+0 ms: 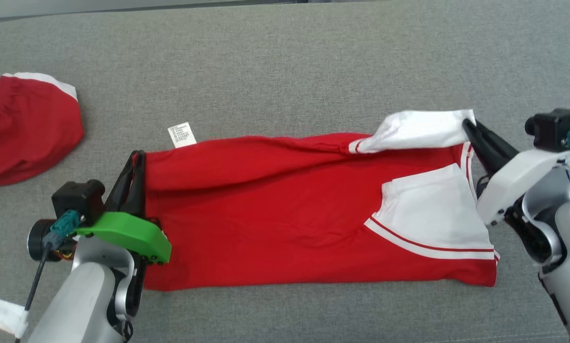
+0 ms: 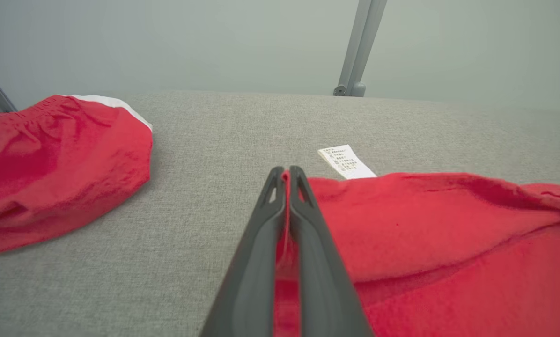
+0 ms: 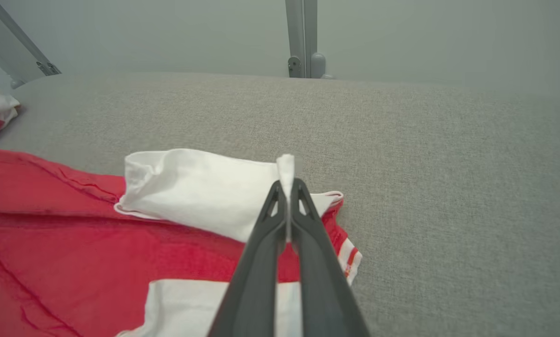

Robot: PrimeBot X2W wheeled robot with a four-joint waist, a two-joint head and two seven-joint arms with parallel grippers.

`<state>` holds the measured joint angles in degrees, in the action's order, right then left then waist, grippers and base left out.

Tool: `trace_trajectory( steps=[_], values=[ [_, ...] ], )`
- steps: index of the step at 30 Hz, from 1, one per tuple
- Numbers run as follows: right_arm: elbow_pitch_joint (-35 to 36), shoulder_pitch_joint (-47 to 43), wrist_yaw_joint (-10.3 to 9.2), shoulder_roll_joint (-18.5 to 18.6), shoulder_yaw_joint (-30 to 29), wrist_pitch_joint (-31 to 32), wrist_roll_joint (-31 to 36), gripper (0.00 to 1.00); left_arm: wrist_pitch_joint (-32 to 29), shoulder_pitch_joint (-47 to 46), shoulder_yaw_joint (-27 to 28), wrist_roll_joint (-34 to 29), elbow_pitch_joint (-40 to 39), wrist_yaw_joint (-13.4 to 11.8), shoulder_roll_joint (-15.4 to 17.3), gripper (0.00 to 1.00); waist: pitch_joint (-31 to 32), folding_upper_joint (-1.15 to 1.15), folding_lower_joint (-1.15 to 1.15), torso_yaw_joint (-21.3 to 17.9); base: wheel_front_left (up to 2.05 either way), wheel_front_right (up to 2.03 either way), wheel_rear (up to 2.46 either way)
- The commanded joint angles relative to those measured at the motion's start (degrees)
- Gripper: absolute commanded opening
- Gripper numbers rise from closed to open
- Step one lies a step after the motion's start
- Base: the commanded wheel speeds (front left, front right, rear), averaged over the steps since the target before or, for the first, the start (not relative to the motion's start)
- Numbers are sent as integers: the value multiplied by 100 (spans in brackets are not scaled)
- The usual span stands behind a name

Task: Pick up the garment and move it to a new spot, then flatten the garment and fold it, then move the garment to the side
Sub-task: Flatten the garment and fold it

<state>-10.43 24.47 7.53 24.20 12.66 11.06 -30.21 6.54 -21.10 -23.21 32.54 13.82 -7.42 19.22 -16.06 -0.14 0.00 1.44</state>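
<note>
Left gripper [image 2: 287, 173]: the two dark fingers are pressed together with a thin fold of red cloth pinched between them, at the left far corner of the red garment [image 1: 275, 214]. Right gripper [image 3: 287, 185]: the fingers are likewise closed, with a narrow tuft of white cloth standing up between the tips; this is the edge of what looks like a white sleeve [image 1: 418, 131], turned over at the garment's right far corner. The garment is a red shirt with white, red-striped panels. It lies lengthwise across the middle of the grey upholstered surface [image 1: 285, 62], mostly flat, with its far long edge rolled and creased between the two grips. A white care label [image 1: 182, 135] sticks out from the far edge, just beside the left gripper. A second red garment [image 1: 23, 133] with a white band lies bunched well apart to the left. A metal post [image 3: 303, 37] stands beyond the far edge of the surface. The step in hand appears to be flattening or folding along the far edge, with both ends gripped. To do it well, draw the two ends gently apart so the roll opens, then raise and carry both at an even height and pace. The right-hand pinch is slight and could slip, so avoid jerks, and release only once the edge lies square.
</note>
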Motion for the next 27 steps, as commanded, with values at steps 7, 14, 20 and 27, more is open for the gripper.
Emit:
trace_trajectory(
  steps=[7, 14, 20, 27],
  values=[
    [821, -1050, -8, -489, -447, 133, 233, 0, 230, 650, 214, 209, -121, -238, 5, 0, 122, 14, 0, -128, 0, 0, 0],
    [1107, -1593, -8, -855, -743, 173, 376, 0, 423, 1001, 252, 367, -67, -253, -98, 0, 205, 14, 0, -156, 0, 0, 0],
    [1044, -1868, -8, -1038, -805, 157, 451, 0, 526, 1212, 195, 447, 82, -200, -206, 29, 309, 14, 0, -176, 0, 0, 0],
    [817, -2229, -7, -1189, -979, -86, 574, 100, 646, 1611, 231, 552, 199, -188, -297, 100, 497, 14, 0, -216, 0, 0, 0]
  ],
)
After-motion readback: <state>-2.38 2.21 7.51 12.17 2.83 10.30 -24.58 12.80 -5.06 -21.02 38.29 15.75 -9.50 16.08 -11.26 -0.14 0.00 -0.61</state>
